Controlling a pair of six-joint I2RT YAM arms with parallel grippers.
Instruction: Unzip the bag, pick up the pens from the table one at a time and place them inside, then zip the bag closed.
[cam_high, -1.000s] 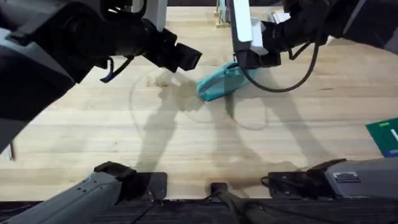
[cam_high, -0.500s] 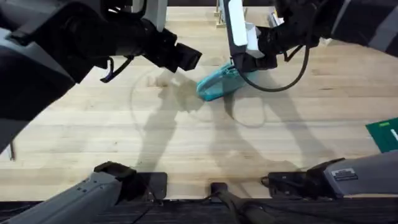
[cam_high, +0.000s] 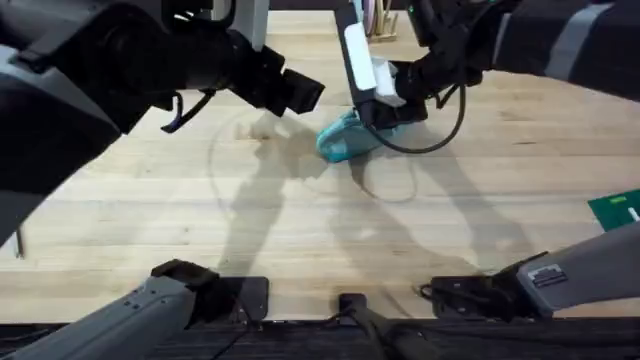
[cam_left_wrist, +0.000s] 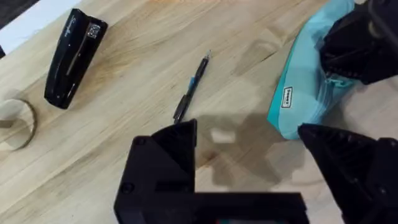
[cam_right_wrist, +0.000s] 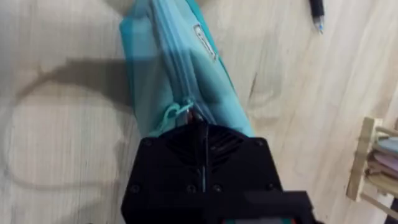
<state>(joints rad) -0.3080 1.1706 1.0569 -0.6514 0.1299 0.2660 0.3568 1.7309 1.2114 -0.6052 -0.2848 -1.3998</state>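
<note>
— What can you see from above?

— The bag lies near the far middle of the surface, its long axis running on a diagonal, one end toward the near left, the other going up under the right tool. The left tool hangs above the wood just left of the bag, apart from it.

— And the pen?

— From above I can't make it out. The left wrist view shows one pen, slim and black with a bluish tip, lying free on the wood between a black stapler and the bag. Its tip points away from the left tool, whose fingers stand wide apart with nothing between them.

— Is the right tool gripping anything?

— In the right wrist view its fingers are pressed together at the zipper line, right at the small teal pull, closed on nothing, just above the bag. The zipper runs lengthwise along the pouch, away from that tool. The pen's tip peeks in at the edge.

— The count?

— One bag, one pen, one stapler, two tools.
</note>
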